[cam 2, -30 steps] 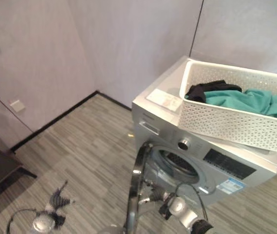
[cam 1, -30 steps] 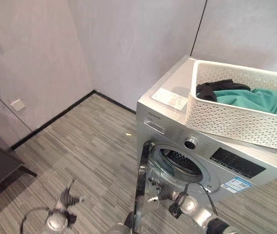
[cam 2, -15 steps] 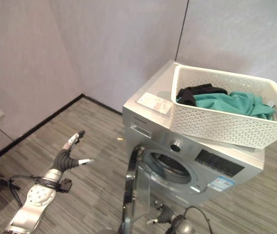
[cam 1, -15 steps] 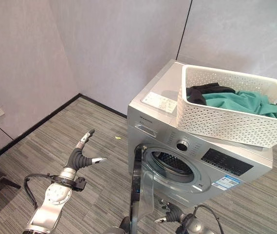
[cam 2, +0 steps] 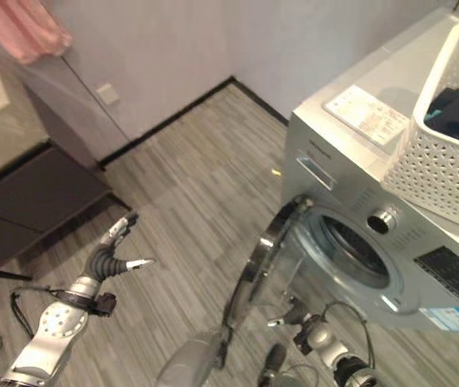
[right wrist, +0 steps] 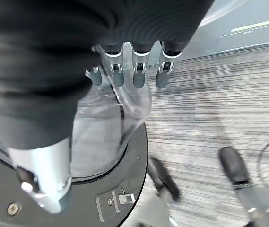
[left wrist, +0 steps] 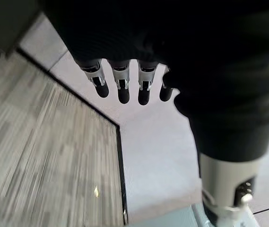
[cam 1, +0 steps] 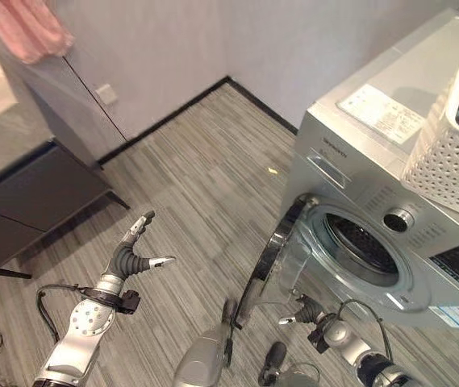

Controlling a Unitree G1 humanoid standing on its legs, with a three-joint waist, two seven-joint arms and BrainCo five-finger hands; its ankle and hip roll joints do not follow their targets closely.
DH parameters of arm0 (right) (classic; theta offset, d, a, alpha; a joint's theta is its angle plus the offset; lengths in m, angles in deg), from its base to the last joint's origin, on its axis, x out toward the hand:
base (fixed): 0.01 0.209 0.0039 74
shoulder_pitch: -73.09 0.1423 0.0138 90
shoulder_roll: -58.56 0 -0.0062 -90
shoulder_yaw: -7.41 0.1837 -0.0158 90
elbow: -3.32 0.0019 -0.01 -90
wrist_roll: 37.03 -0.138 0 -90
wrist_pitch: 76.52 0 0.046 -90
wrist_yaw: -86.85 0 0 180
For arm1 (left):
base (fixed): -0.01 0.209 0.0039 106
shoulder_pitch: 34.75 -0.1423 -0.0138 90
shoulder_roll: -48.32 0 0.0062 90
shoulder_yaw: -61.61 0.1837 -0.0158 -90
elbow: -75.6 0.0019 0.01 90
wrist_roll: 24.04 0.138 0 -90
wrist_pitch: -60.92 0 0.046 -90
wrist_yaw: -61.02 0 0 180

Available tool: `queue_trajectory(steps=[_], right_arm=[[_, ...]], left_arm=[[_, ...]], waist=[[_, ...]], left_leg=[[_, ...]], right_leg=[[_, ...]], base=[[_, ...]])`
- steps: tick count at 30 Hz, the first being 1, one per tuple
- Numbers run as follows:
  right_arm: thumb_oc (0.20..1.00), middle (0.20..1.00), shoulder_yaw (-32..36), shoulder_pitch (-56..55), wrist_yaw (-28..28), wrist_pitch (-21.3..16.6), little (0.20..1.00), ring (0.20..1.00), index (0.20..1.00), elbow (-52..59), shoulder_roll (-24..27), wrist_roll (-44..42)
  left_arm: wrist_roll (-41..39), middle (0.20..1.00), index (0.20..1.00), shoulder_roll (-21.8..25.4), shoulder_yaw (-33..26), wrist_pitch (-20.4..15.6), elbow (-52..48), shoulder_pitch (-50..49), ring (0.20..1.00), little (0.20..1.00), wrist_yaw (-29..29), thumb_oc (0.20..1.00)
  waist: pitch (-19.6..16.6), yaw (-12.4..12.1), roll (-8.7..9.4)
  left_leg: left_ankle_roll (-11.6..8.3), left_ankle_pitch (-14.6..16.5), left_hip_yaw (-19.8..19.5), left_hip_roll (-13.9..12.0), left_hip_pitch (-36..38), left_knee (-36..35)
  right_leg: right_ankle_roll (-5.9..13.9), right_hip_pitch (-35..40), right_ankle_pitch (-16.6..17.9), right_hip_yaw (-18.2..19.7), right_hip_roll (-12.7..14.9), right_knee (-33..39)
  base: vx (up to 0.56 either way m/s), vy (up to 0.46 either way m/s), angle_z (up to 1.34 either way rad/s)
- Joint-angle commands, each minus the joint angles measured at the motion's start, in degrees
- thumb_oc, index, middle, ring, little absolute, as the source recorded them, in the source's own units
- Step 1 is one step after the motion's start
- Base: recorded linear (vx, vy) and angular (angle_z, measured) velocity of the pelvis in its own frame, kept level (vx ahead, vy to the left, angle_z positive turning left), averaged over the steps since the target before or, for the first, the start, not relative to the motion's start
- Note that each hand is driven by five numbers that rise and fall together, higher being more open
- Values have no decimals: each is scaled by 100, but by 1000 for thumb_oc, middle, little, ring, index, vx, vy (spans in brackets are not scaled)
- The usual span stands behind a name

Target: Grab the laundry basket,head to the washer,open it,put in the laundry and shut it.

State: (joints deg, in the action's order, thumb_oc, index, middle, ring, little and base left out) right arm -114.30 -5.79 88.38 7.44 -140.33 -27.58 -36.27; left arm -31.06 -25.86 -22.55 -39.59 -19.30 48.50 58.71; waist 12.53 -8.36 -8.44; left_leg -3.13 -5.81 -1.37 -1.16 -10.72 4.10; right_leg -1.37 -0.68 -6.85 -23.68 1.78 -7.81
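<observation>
Left eye view gives me the laundry basket [cam 1: 452, 153] sitting on top of the washer [cam 1: 358, 129], well above and beyond my right fingers, with dark and teal laundry [cam 2: 457, 113] lying inside it. The washer door [cam 1: 266, 256] stands swung partly open, its chrome ring edge-on toward me and the drum mouth [cam 1: 361, 246] clear behind it. My right hand [cam 1: 308, 310] hangs low in front of the machine, just beside the door's lower part; in the right wrist view its fingers [right wrist: 139, 75] are straight and relaxed, holding nothing, with the door's clear bowl just past the tips. My left hand [cam 1: 131, 257] is out over the floor, well away from the washer, fingers [left wrist: 120, 87] extended and empty. As I judge it, the door is only partly open and pushing it wider comes next. To load well after that I should lift the right hand clear of the door without nudging it toward shut, reach up over the basket rim, gather the cloth in one bunch rather than by a corner, then feed it deep into the drum so nothing trails across the seal when the door closes.
</observation>
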Motion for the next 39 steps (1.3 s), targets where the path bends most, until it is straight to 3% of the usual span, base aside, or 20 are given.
queue_trajectory(steps=[1, 2, 3, 4, 11, 14, 18, 23, 26, 27, 29, 30, 34, 35, 36, 37, 38, 39], right_arm=[[1000, 1000, -108, 500, 95, -196, 1000, 1000, 1000, 2, -663, -118], [1000, 1000, -109, 505, 96, -199, 1000, 1000, 1000, -4, -667, -118], [1000, 1000, -194, 610, 106, -198, 1000, 1000, 1000, -169, -801, -75], [1000, 1000, -212, 566, 63, -185, 1000, 1000, 1000, -215, -898, -57], [1000, 1000, -182, 599, 189, -281, 1000, 1000, 1000, -459, -1208, -485], [1000, 1000, -256, 457, 149, -266, 1000, 1000, 1000, -536, -1167, -402], [1000, 1000, 153, -215, 130, -239, 1000, 1000, 1000, -697, -778, -441], [1000, 1000, 998, -907, 255, -210, 1000, 1000, 1000, -1146, -327, -508], [1000, 1000, 1280, -1164, 251, -181, 1000, 1000, 1000, -1390, -63, -435], [1000, 1000, 1281, -1164, 251, -181, 1000, 1000, 1000, -1390, -62, -434], [1000, 1000, 1469, -1177, 248, -74, 1000, 1000, 1000, -1714, 214, -259], [1000, 1000, 1587, -1164, 259, -1, 1000, 1000, 1000, -1902, 366, -120], [1000, 1000, 1753, -1158, 252, 66, 1000, 1000, 1000, -2122, 474, -112], [1000, 1000, 1860, -1118, 206, 72, 1000, 1000, 1000, -2271, 631, -73], [1000, 1000, 1863, -1118, 205, 71, 1000, 1000, 1000, -2272, 634, -73], [1000, 1000, 1941, -1169, 217, 71, 1000, 1000, 1000, -2297, 650, -47], [1000, 1000, 1986, -1187, 143, 77, 1000, 1000, 1000, -2288, 629, -39], [1000, 1000, 2081, -1231, 119, 105, 1000, 1000, 1000, -2394, 581, -75]], left_arm=[[-268, 1000, 1000, 298, 8, -353, -500, 318, 1000, 1000, -37, 1000], [-269, 1000, 1000, 299, 4, -350, -504, 315, 1000, 1000, -35, 1000], [-268, 1000, 1000, 267, 50, -325, -585, 366, 1000, 1000, -37, 1000], [-439, 1000, 1000, 280, 64, -345, -684, 237, 1000, 1000, 51, 1000], [-773, 1000, 1000, 456, 653, -336, -465, 523, 1000, 1000, 294, 1000], [-967, 1000, 1000, 429, 957, -225, -107, 577, 1000, 1000, 510, 1000], [-799, 1000, 1000, 319, 1320, 2, 717, 700, 1000, 1000, 667, 1000], [-627, 1000, 1000, -127, 1434, 194, 1759, 856, 1000, 1000, 709, 1000], [-576, 1000, 1000, -315, 1448, 296, 2326, 931, 1000, 1000, 778, 1000], [-576, 1000, 1000, -316, 1449, 295, 2327, 932, 1000, 1000, 778, 1000], [-463, 1000, 1000, -614, 1495, 410, 2945, 1065, 1000, 1000, 682, 1000], [-449, 1000, 1000, -738, 1439, 454, 3291, 1074, 1000, 1000, 688, 1000], [-374, 1000, 1000, -883, 1458, 488, 3846, 1144, 1000, 1000, 680, 1000], [36, 1000, 1000, -1019, 1528, 517, 4439, 1208, 1000, 1000, 578, 1000], [38, 1000, 1000, -1025, 1531, 513, 4445, 1214, 1000, 1000, 576, 1000], [280, 1000, 1000, -1078, 1489, 534, 4791, 1237, 1000, 1000, 424, 1000], [268, 1000, 1000, -1110, 1334, 546, 4961, 1214, 1000, 1000, 380, 1000], [443, 1000, 1000, -1167, 1218, 522, 5469, 1345, 1000, 1000, 197, 1000]], waist=[[46, 31, 623], [53, 26, 624], [51, -46, 592], [-105, -17, 590], [-135, 42, 648], [-233, 124, 667], [-401, 403, 762], [-404, 710, 855], [-315, 802, 866], [-317, 802, 864], [-205, 746, 840], [-230, 745, 801], [-290, 739, 747], [-316, 683, 561], [-297, 670, 568], [-325, 619, 489], [-394, 593, 455], [-557, 596, 447]], left_leg=[[63, 1188, -410, 807, -572, 1513], [62, 1191, -405, 803, -565, 1511], [21, 1078, -811, 661, -384, 1120], [95, 1073, -773, 543, -37, 645], [223, 1085, -553, 655, 3, 574], [276, 1107, -370, 589, 104, 430], [263, 1167, -190, 438, 466, 252], [150, 1365, -34, 165, 660, 863], [96, 1128, -131, 29, 436, 1928], [96, 1131, -132, 27, 430, 1934], [186, 819, -745, 304, -5, 2678], [225, 892, -878, 485, -188, 2460], [203, 931, -717, 414, -317, 1951], [70, 439, -919, 429, -427, 791], [72, 425, -903, 430, -386, 756], [31, 233, -1051, 405, -540, 365], [31, 249, -917, 300, -311, 122], [88, 251, -858, 287, -57, -25]], right_leg=[[415, -464, 302, 853, 396, 714], [414, -459, 304, 859, 393, 716], [439, -368, 351, 1045, 328, 768], [517, -210, 440, 1110, 336, 848], [567, -262, 626, 1452, 348, 954], [582, -344, 637, 1636, 315, 914], [533, -291, 470, 1858, 183, 767], [385, -96, 239, 2111, -77, 541], [274, 72, 168, 2274, -293, 402], [273, 70, 168, 2273, -295, 401], [233, 103, 146, 2596, -394, 291], [281, 133, 138, 2796, -392, 360], [339, 209, 117, 2956, -356, 438], [370, 391, 48, 3258, -514, 477], [370, 413, 45, 3272, -504, 479], [398, 563, -66, 3525, -531, 490], [449, 657, -145, 3609, -497, 478], [514, 710, -142, 3578, -304, 587]], base=[[-172, 87, 33], [9, 145, 18], [198, 165, -53], [187, 171, -65], [30, 87, -25], [35, 50, -58], [90, -51, -39], [103, -146, -30], [62, -168, -21], [19, -105, -45], [19, -40, -79], [48, 48, -85], [105, 81, -68], [190, 146, -52], [312, 249, -68], [196, 173, -64], [298, 318, -103], [334, 355, -109]])
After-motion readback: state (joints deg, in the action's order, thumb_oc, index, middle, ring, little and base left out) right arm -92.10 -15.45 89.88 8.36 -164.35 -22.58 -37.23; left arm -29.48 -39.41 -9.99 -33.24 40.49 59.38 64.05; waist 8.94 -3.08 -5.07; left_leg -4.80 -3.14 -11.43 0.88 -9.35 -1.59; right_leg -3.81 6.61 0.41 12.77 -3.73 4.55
